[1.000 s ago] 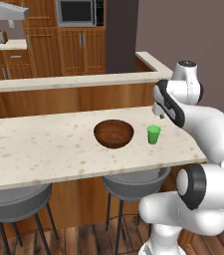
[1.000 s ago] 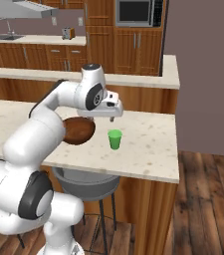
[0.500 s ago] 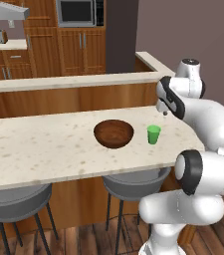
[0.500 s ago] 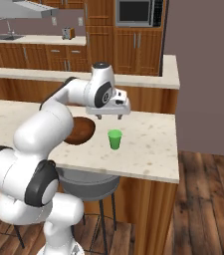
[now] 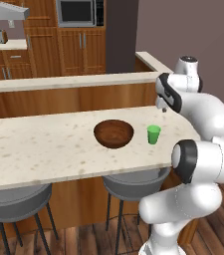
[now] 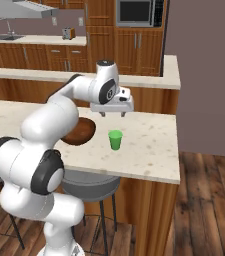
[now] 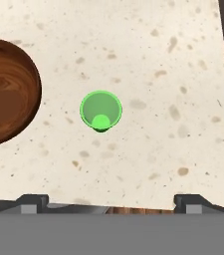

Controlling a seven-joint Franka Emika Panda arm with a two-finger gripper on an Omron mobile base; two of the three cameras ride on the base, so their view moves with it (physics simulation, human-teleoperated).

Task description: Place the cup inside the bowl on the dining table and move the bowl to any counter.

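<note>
The small green cup [image 5: 154, 134] stands upright on the dining table [image 5: 44, 144], just right of the brown wooden bowl [image 5: 113, 133]. My gripper [image 5: 163, 106] hangs above the cup with its fingers pointing down, open and empty. From the right side, the cup [image 6: 115, 139] sits directly under the gripper [image 6: 113, 114], and my arm hides part of the bowl [image 6: 82, 132]. Looking down from the hand, the cup [image 7: 100, 110] lies near the centre, a little left of midway between the spread fingertips [image 7: 32, 201], with the bowl [image 7: 4, 92] at the left edge and the gripper [image 7: 111, 203] low in the picture.
A raised wood-fronted ledge [image 5: 68, 82] runs behind the table. Grey stools [image 5: 133, 184] stand under its front edge. The table's right end [image 6: 176, 150] is close to the cup. Back counters [image 6: 29, 40] with cabinets and a microwave [image 5: 78, 12] lie beyond.
The arm's elbow has swung up and outward while the hand stayed over the cup and rose slightly. Cup and bowl have not moved. The gripper stays open.
</note>
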